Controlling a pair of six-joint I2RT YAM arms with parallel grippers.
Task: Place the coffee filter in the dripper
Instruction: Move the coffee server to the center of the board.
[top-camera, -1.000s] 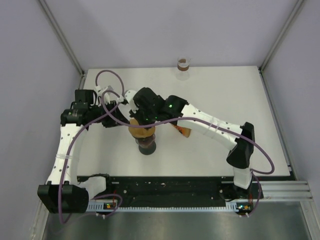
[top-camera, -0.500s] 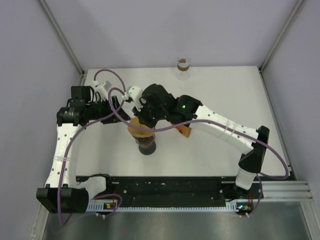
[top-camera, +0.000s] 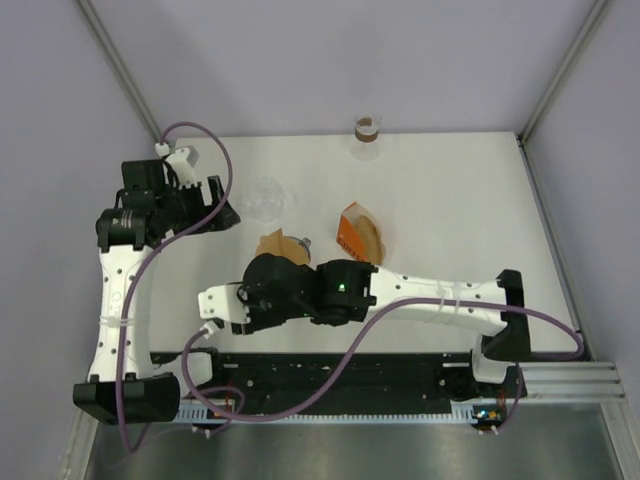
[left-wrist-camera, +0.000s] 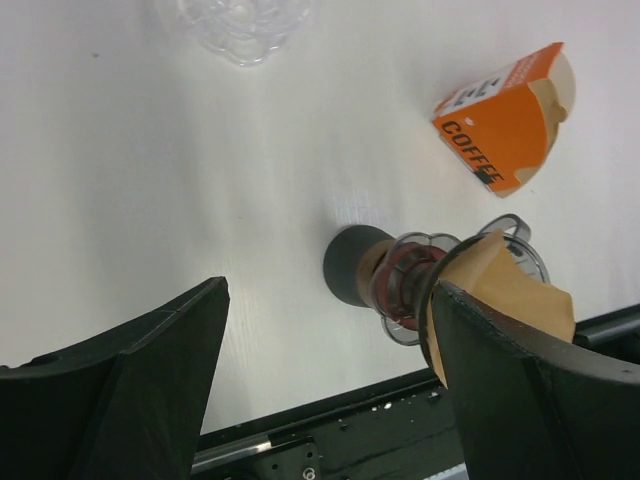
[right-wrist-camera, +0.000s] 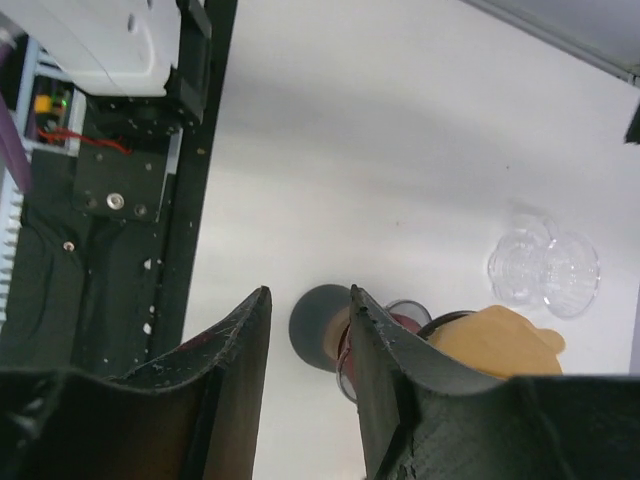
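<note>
The brown paper coffee filter (left-wrist-camera: 503, 287) sits in the top of the dripper (left-wrist-camera: 408, 287), which stands on a dark round base; nothing grips it. The filter (top-camera: 279, 245) also shows from above, with the dripper (top-camera: 303, 242) partly hidden by the right arm. My left gripper (top-camera: 218, 203) is off to the left, its jaws (left-wrist-camera: 325, 380) wide open and empty. My right gripper (top-camera: 222, 305) hangs near the front edge, left of the dripper (right-wrist-camera: 398, 318). The right gripper (right-wrist-camera: 308, 300) is open with nothing between its fingers. The filter (right-wrist-camera: 497, 340) lies beyond them.
An orange coffee filter box (top-camera: 360, 232) lies right of the dripper. A clear glass piece (top-camera: 266, 198) rests behind it. A small cup (top-camera: 368, 130) stands at the table's far edge. The black rail (top-camera: 350, 375) runs along the near edge.
Both grippers have opened and let go at the dripper. The left arm drew back to the left; the right arm swung down toward the near edge. The filter stays in the dripper.
</note>
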